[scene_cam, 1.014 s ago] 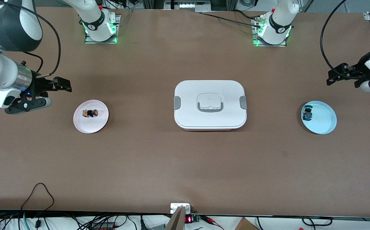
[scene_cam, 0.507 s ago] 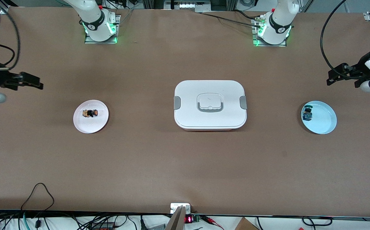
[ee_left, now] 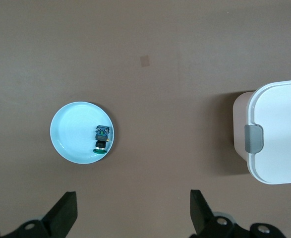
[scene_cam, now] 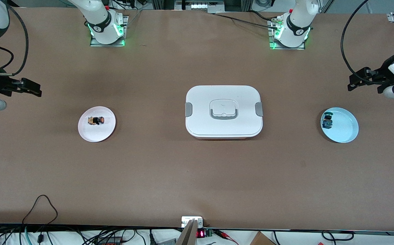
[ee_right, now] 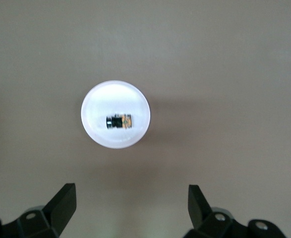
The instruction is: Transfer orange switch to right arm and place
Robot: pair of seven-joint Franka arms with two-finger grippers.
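Note:
The orange switch [scene_cam: 98,120] lies on its side on a pale pink plate [scene_cam: 96,134] toward the right arm's end of the table. It also shows in the right wrist view [ee_right: 117,121] on that plate [ee_right: 96,136]. My right gripper [scene_cam: 33,89] is open and empty, up over bare table beside the plate, toward the right arm's end. My left gripper [scene_cam: 353,83] is open and empty over bare table by the blue plate. Each gripper's own open fingers show in the right wrist view [ee_right: 130,198] and the left wrist view [ee_left: 133,203].
A light blue plate [scene_cam: 346,132] at the left arm's end holds a small part with a blue-green cap [scene_cam: 327,121], also in the left wrist view [ee_left: 101,139]. A white lidded box [scene_cam: 223,110] with grey latches stands mid-table.
My right arm has pulled back from beside the pink plate toward its end of the table and has nearly stopped. The switch and the left arm have not moved.

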